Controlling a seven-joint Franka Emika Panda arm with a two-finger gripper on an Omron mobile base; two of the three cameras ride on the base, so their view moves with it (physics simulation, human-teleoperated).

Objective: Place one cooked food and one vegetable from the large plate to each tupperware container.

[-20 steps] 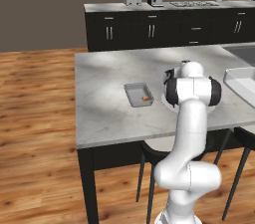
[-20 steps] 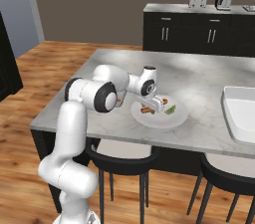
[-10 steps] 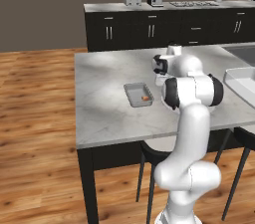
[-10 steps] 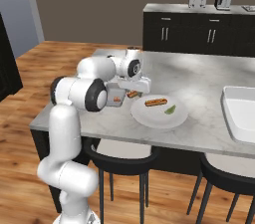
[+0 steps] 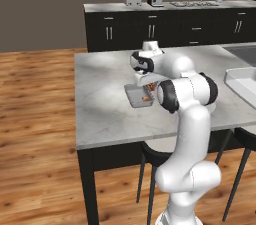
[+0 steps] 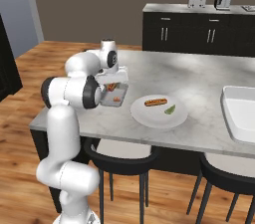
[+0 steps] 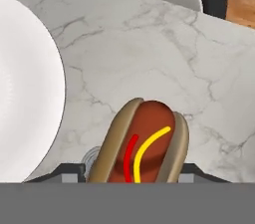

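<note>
the white arm's two-finger gripper (image 6: 112, 84) hung just above the small grey rectangular tupperware tray (image 6: 114, 95) near the counter's left end, seen from the right base view. between its jaws sat a brown hot dog in a bun with red and yellow stripes of sauce (image 7: 141, 146); in the hand view the bun rose from between the dark tips, so the jaws looked clamped on its sides, standing fairly wide because the bun was thick. it was carried lengthwise along the gripper's axis, probably so it could drop flat into the narrow tray.

a small orange piece, likely a carrot (image 5: 145, 99), already lay in the grey tray (image 5: 137, 96), so this tray seemed to need just the cooked food to be complete.

the wide round white plate (image 6: 158, 112) sat just beside the tray, toward the sink. on it lay a second hot dog (image 6: 155, 102) and a small green vegetable (image 6: 170, 110), apart from each other, presumably kept for the other container. the white rectangular tray (image 5: 244, 83) stood well apart at the far right of the left base view, and i could not tell what was in it.

my judgement: the step in hand was lowering and releasing the hot dog into the grey tray. the risk was that it would land across the rim or on the carrot.
</note>
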